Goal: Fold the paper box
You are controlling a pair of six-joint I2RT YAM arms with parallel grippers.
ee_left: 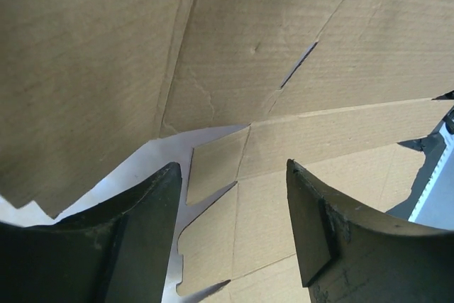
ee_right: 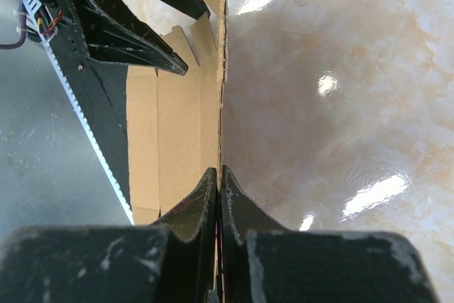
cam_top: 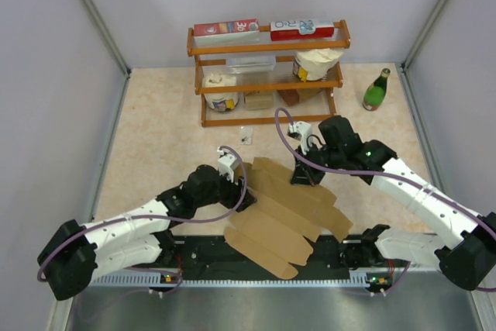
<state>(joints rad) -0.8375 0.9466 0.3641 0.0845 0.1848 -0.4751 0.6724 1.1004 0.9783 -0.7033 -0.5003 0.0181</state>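
Note:
The paper box (cam_top: 287,215) is a brown die-cut cardboard sheet with flaps and creases, lying mostly flat between the two arms at the table's near edge. My right gripper (cam_top: 301,178) is shut on the sheet's far edge; in the right wrist view the cardboard (ee_right: 177,125) runs edge-on into the closed fingers of that gripper (ee_right: 219,172), and the panel stands lifted. My left gripper (cam_top: 240,191) is at the sheet's left side. In the left wrist view it (ee_left: 234,164) is open over the creased panels (ee_left: 284,69), with nothing between its fingers.
A wooden shelf (cam_top: 267,75) at the back holds red-and-white cartons (cam_top: 226,29), jars and small boxes. A green bottle (cam_top: 377,91) stands to its right. A small dark item (cam_top: 246,137) lies in front of the shelf. A black toothed rail (cam_top: 256,273) runs along the near edge.

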